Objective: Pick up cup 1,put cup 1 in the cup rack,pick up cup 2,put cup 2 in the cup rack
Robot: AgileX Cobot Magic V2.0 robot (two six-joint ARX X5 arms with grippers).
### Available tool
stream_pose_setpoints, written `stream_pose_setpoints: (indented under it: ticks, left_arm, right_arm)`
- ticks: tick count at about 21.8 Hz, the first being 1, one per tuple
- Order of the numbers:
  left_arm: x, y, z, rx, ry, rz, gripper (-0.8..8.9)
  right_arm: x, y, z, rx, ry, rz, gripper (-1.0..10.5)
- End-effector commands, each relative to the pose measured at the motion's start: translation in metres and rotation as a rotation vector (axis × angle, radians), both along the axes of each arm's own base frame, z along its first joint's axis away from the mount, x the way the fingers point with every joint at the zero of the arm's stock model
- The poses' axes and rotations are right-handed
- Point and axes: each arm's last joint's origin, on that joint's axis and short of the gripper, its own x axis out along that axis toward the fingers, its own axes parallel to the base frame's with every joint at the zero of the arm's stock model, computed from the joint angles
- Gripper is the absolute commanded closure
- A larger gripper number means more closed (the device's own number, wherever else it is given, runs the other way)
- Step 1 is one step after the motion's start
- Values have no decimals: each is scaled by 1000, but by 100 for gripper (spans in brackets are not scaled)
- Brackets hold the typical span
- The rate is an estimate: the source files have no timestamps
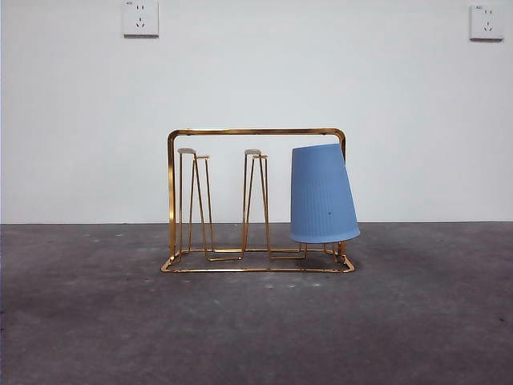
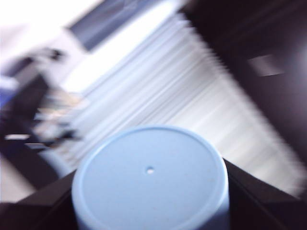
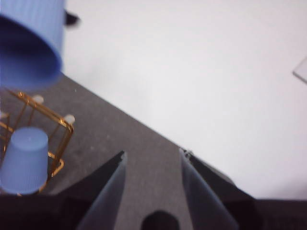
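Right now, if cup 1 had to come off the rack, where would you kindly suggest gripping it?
Probably across the ribbed side wall of cup 1, just below its closed base, coming from the front: it sits mouth-down and tilted on the cup rack, whose top bar appears to run close above it.

Plain white wall (image 1: 256,88) with two sockets, left (image 1: 140,18) and right (image 1: 486,22), behind a dark grey tabletop (image 1: 256,329)

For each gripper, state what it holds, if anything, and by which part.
The left gripper holds cup 2 by its sides near the closed base. The right gripper is open and holds nothing. Cup 1 sits upturned on the cup rack.
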Motion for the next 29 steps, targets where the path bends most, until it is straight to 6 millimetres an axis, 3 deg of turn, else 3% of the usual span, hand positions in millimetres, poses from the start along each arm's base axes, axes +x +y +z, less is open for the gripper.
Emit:
stream_pose_setpoints:
  ticks: [1,6,10,15,23,29]
  left_arm:
    - [-16,20,12,199,-183,192,819]
    - [-73,82,35,718,-310,801,820]
    - [-90,101,40,828,-303,950,820]
    - [-84,100,27,917,-274,1021,820]
    - [-67,89,-28,842,-301,1101,820]
    - [-51,85,-55,919,-290,1103,820]
  right_arm:
    - [-9,-10,-3,73,22,-28,752]
    - [-18,-19,-11,123,85,-46,752]
    - [-18,-18,-13,156,113,-20,753]
    - [-18,-17,-12,178,116,1,757]
    - [-18,-18,-15,168,139,-4,757]
    - [-18,-18,-17,161,154,-7,757]
